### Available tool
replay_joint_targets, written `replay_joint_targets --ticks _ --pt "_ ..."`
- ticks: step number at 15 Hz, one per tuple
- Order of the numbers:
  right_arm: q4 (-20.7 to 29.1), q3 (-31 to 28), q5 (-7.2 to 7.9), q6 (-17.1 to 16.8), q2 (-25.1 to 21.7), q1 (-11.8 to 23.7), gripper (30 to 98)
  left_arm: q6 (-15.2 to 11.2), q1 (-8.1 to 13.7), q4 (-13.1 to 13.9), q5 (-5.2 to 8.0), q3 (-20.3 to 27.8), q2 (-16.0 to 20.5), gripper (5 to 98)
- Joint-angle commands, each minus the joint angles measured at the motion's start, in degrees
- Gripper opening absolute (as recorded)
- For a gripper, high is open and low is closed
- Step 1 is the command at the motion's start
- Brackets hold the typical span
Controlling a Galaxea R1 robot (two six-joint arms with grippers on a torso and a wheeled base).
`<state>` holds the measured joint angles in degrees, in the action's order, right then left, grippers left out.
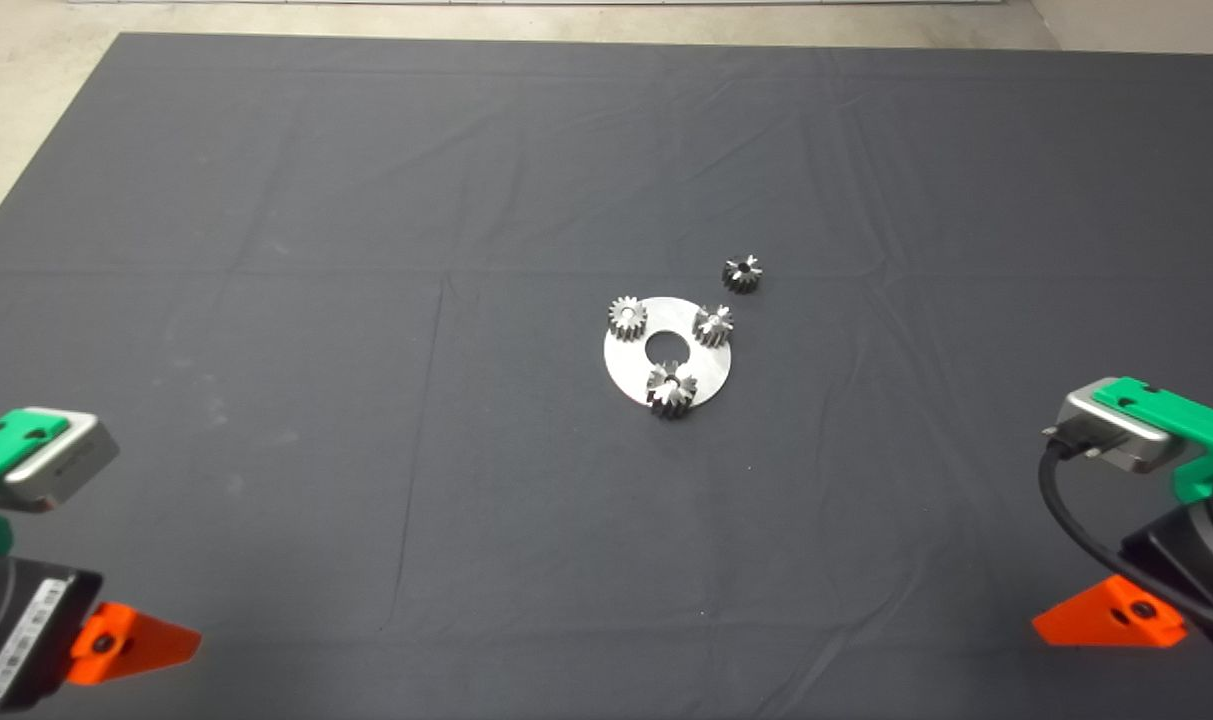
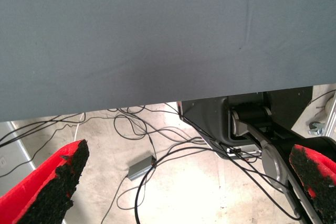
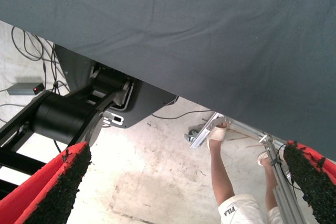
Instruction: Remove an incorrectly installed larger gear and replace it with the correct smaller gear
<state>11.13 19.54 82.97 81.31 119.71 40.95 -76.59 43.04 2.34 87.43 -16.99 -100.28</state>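
A round silver plate [image 1: 634, 368] with a centre hole lies mid-mat and carries three gears. The larger gear [image 1: 671, 389], dark grey with glints, sits at the plate's near edge. A pale silver fine-toothed gear [image 1: 627, 318] sits at its left edge and a small silver gear [image 1: 713, 324] at its right. The smaller gear [image 1: 742, 273], blackish, lies alone on the mat just beyond the plate to the right. My left gripper [image 1: 131, 640] waits at the lower left, open and empty. My right gripper [image 1: 1111, 615] waits at the lower right, open and empty. Both are far from the plate.
The dark mat [image 1: 366, 300] is wrinkled, with pale floor beyond its far edge. The left wrist view shows cables [image 2: 142, 129] and the robot base below the mat's edge. The right wrist view shows a person's legs [image 3: 223, 177] on the floor.
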Motion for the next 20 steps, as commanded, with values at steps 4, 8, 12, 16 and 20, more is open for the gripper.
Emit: replay_joint_targets --ticks 4,8,12,16,20 --pt "1.4 -0.2 0.0 0.2 -0.1 1.0 96.8 -0.4 0.6 1.3 1.78 0.7 0.6 98.1" --pt "1.3 -0.1 0.02 0.1 -0.2 1.0 96.8 -0.5 0.6 1.3 1.78 0.7 2.2 98.1" --pt "1.4 -0.1 -0.06 0.1 -0.2 1.0 96.8 -0.4 0.6 1.4 1.6 0.8 2.8 98.1" --pt "1.4 -0.1 0.0 0.1 -0.3 1.0 96.8 -0.4 0.6 1.5 1.51 0.8 2.8 98.1" --pt "1.4 -0.1 0.18 0.0 0.8 1.1 96.8 -0.4 0.6 1.6 1.51 0.9 2.8 98.1"
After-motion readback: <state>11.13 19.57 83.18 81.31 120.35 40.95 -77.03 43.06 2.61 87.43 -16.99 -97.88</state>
